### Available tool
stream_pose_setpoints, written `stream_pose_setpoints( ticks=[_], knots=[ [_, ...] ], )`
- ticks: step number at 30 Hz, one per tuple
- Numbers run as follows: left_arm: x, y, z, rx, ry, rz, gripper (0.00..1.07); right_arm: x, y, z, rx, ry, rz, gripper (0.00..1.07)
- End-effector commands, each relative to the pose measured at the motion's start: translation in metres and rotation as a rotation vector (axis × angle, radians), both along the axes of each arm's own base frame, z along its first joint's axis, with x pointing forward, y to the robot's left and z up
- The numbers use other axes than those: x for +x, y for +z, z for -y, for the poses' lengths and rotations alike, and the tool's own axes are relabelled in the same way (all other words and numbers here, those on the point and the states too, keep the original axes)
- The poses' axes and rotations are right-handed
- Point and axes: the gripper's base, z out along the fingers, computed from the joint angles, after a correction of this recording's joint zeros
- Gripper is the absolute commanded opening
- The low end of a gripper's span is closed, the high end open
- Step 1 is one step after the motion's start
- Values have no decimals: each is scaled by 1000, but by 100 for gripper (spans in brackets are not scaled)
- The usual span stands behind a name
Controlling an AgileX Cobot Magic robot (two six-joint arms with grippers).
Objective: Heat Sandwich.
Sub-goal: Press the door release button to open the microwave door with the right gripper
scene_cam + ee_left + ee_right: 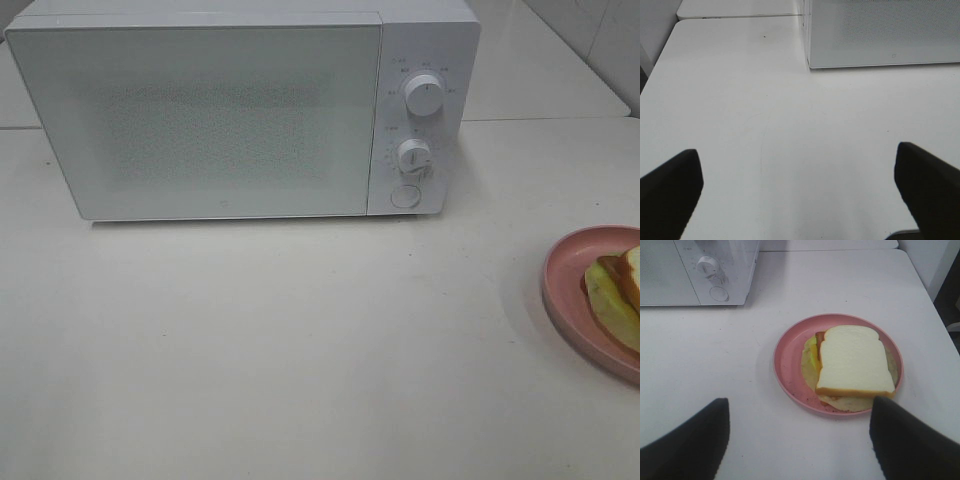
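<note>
Sandwich [855,362] sits untouched on plate [786,371], both jaws spread wide, empty.

High view: the right frame edge cuts the plate [565,262] and the sandwich [615,295]; we see only their left part. Markings round the dials [425,95] of the microwave [200,120] are too small for us to read; its speckled door [200,150] hides the cavity. Wrist views: microwave cropped; finger bases of left gripper [796,150] and right gripper [799,401] out of frame.

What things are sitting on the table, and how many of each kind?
Microwave: 1
Pink plate: 1
Sandwich: 1
Total: 3
</note>
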Motion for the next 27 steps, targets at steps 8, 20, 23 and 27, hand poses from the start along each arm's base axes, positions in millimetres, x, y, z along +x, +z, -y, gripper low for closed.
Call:
stream_pose_setpoints(
  ticks=[8, 20, 23, 27],
  knots=[
    [-3, -1, 0, -9, -3, 28, 99, -2, 10, 0, 4, 0, 70, 75],
    [-3, -1, 0, -9, -3, 28, 99, 35, 19, -6, -12, 12, 5, 75],
    [-3, -1, 0, -9, -3, 28, 99, 42, 20, -7, -15, 15, -9, 75],
    [-3, -1, 0, -9, -3, 28, 99, 55, 20, -9, -19, 21, -23, 75]
  ],
)
